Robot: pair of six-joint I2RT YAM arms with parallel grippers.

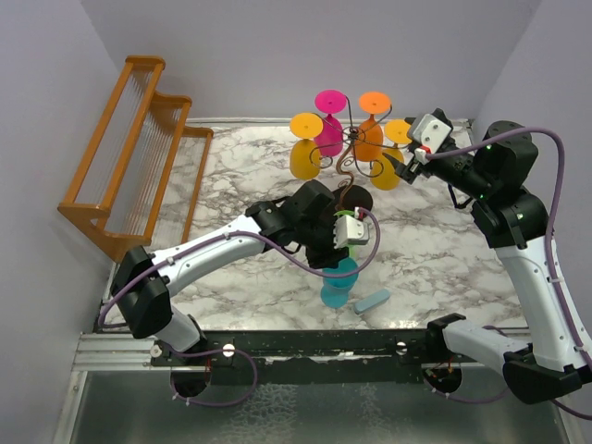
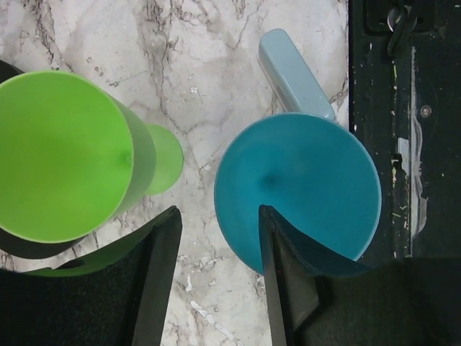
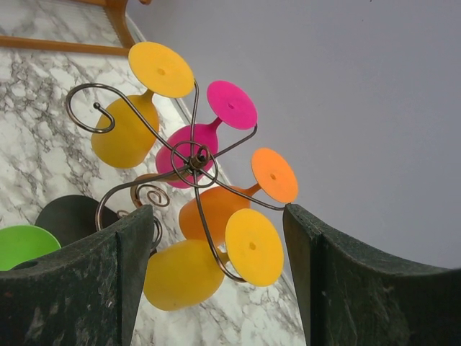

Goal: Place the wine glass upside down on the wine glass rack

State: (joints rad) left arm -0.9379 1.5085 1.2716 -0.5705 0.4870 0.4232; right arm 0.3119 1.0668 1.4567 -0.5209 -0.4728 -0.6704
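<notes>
From above, the left pincer (image 1: 351, 233) is hovering over the blue wine glass (image 1: 339, 282), with the wine glass rack (image 1: 350, 139) standing beyond it. Its wrist camera is showing jaws apart, straddling the glass's rim, which should be sitting squarely between them before clamping. The right pincer (image 3: 217, 210), also apart, is facing the rack.

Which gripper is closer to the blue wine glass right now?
Left. The left gripper sits right over the blue glass, jaws straddling its rim. The right gripper is far off, beside the wire rack.
</notes>
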